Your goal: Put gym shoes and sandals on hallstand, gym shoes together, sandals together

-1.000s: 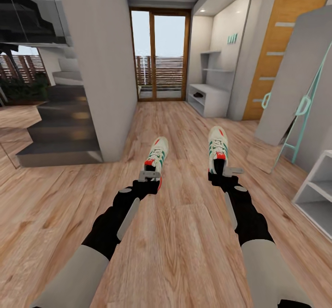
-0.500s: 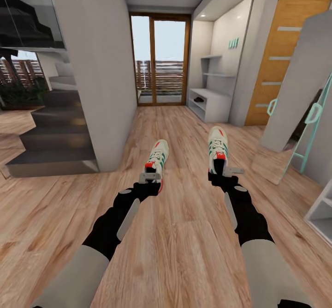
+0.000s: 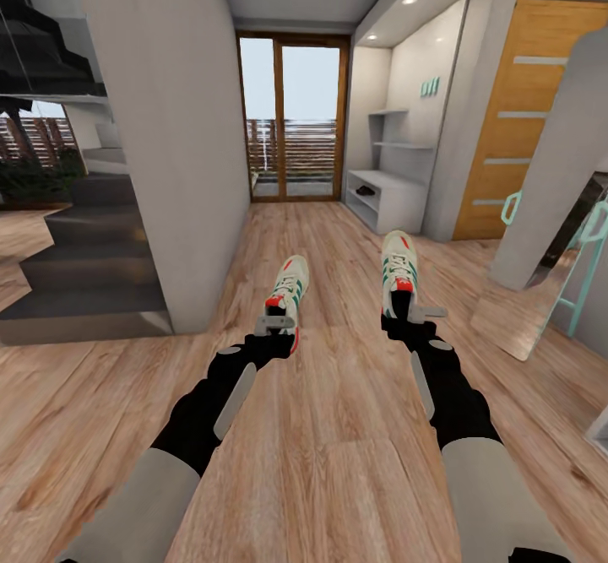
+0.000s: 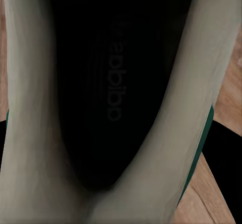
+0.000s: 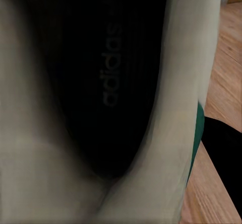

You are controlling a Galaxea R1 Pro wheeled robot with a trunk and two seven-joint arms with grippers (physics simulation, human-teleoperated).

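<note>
Gym shoes (image 3: 285, 286) (image 3: 398, 266) hung heel-first above the corridor floor (image 3: 338, 428), one apparently clamped in each gripper's fingers, left gripper (image 3: 275, 325) and right gripper (image 3: 412, 313), carried clear toward the distant hallstand (image 3: 390, 196).

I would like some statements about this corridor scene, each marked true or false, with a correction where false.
1. Each gripper holds one gym shoe. True: left gripper holds the left gym shoe, right gripper the right gym shoe.
2. Both shoes lie on the hallstand. False: the hallstand stands far ahead by the glass door.
3. The shoes' toes point away from the robot. True.
4. The floor is grey tile. False: the corridor floor is brown wood planks.
</note>
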